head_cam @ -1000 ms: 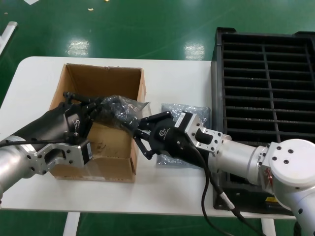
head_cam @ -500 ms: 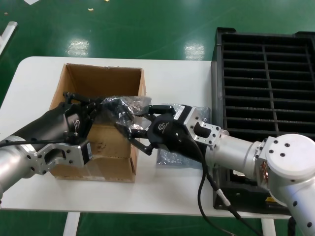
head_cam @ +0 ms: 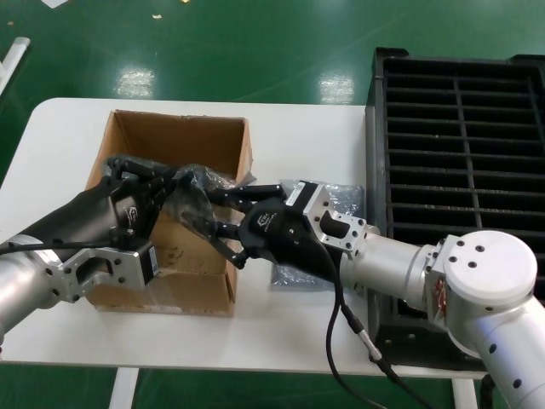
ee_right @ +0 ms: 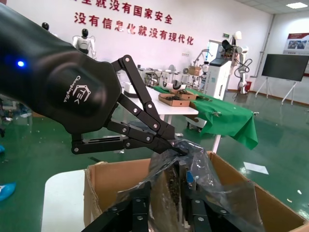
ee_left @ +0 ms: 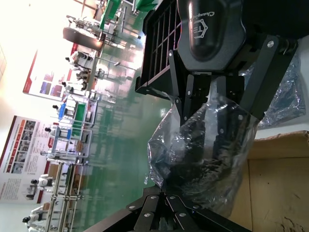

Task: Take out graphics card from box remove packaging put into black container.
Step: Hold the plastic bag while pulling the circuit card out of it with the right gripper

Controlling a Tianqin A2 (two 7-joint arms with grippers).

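**Two-gripper hold on the bagged card above the box**

The box serves as the landmark. It stands open on the white table, with the black container well apart on its far right, slots facing up to receive the bare card.

The left gripper reaches over the box from its left wall. Its jaws are closed on one end of the packaging, holding the bagged graphics card above the box interior, clear of the cardboard floor. Lifting it there gives the other arm room to reach the free end.

The right gripper approaches from the box's right wall, level with its rim. In the left wrist view its jaws stand apart, inside the open bag, with the plastic film around them. The right wrist view shows the same, with a dark board and a blue port inside the film. Whether the pads already press the card cannot be told.

A second antistatic bag lies flat on the table just beside the box's right wall, beneath the right arm.

The opposed holds suit the unwrapping step: one gripper anchors the bag while the other takes the contents.
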